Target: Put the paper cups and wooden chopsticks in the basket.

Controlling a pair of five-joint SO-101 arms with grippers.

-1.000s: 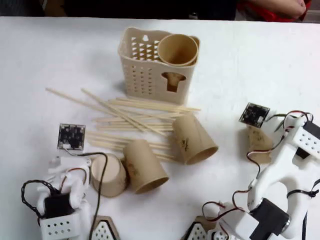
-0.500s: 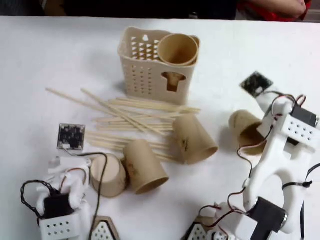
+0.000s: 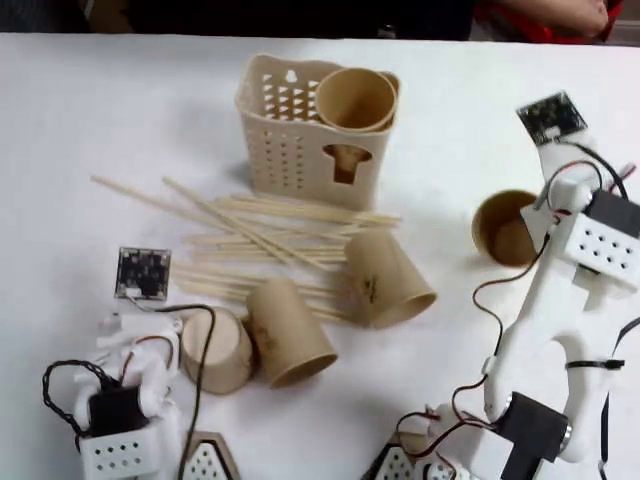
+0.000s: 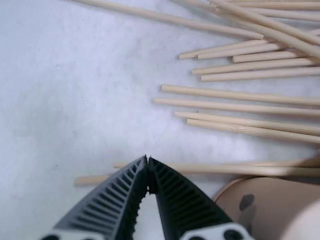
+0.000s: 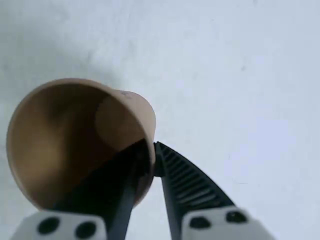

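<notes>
The right gripper [image 5: 152,150] is clamped on a paper cup [image 5: 65,130] at its rim, one finger inside; the basket [image 3: 280,150] stands well off to its left; the left gripper [image 4: 148,167], pinched together and empty, hangs over chopsticks [image 4: 240,107].

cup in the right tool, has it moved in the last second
Yes. The cup, pinched by the right tool, has gone farther up the high view, nearer level with the basket, and its mouth now faces upward.
</notes>
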